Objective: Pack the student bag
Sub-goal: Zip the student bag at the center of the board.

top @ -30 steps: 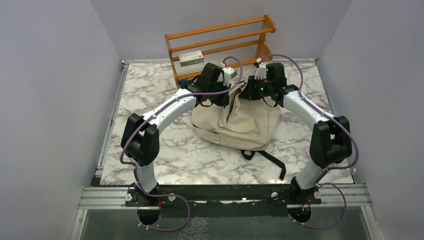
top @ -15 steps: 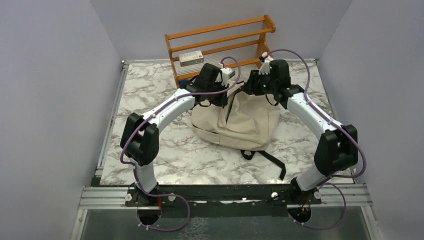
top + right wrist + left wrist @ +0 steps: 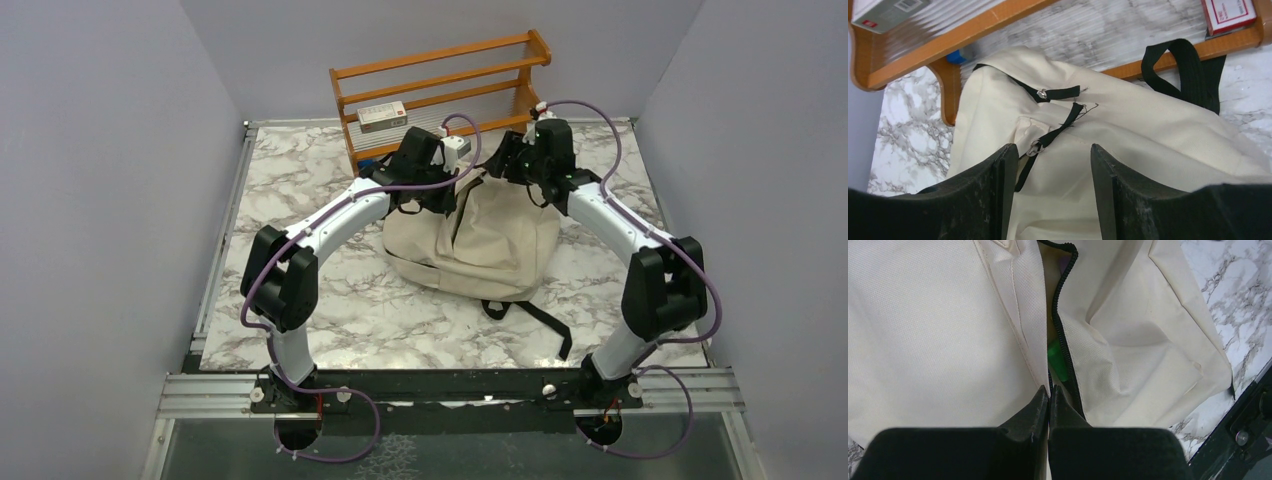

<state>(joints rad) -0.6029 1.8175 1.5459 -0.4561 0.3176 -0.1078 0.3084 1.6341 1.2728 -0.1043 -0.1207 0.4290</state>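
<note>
The big soft cream cloth student bag [image 3: 490,245] lies flat on the white marble table [image 3: 300,200]. A small green thing [image 3: 1057,360] peeks out of its open slit. Most of it is hidden, so I cannot tell what it is. From above, the two arms cover the bag's far end.

The bag shows one black zipper [image 3: 1064,315], two short black pull tabs [image 3: 1060,92] with metal rings, one black loop handle [image 3: 1193,70] and a black strap [image 3: 540,318] at its near end.

The left gripper [image 3: 1049,392] has its jaws together, pinching the cloth edge beside the zipper. The right gripper [image 3: 1053,150] hangs over the bag's far end, jaws apart, holding nothing.

Just behind the bag stands one orange wooden rack [image 3: 440,85]. It holds two boxes, a grey-white box [image 3: 883,12] and a red-and-white box [image 3: 1228,12]. The red-and-white one is cut off.
</note>
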